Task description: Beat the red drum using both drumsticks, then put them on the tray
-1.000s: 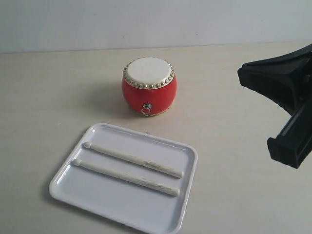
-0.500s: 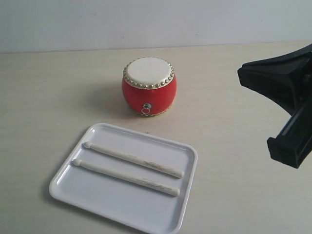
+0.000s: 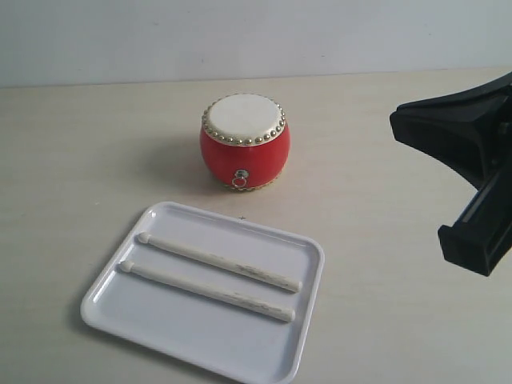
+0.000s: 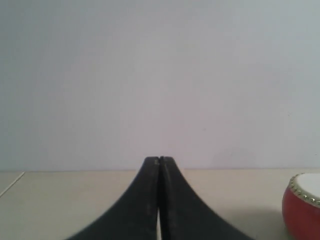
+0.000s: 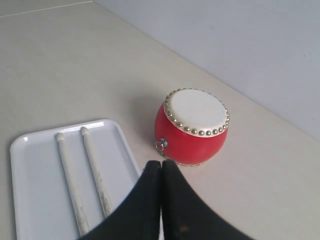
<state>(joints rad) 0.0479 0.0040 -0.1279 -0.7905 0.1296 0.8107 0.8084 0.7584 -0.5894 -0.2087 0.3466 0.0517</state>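
Lying side by side, the sticks (image 3: 218,262) rest flat inside the tray (image 3: 110,306), parallel and slightly apart. Their rounded tips point toward the tray's left end in the exterior view. Neither stick touches a tool. The tray sits on the table (image 3: 80,160) at the front. The drum (image 3: 244,144) stands upright just behind it, clear of the rim, with its small metal ring facing the tray.

Your right tool (image 5: 161,163) is clenched, jaws pressed together and gripping nothing. In the exterior view you see it held above the table, well off to the right of drum and tray, its tip pointing toward the drum. From its own wrist camera the tip lines up over the gap between the tray's corner and the drum, touching neither.

Your left tool (image 4: 159,160) is clenched too, jaws flat against each other and empty. The exterior view does not catch it. Its own camera shows it high over bare table, facing the pale wall (image 4: 160,75), with only the drum's edge showing off to one side.
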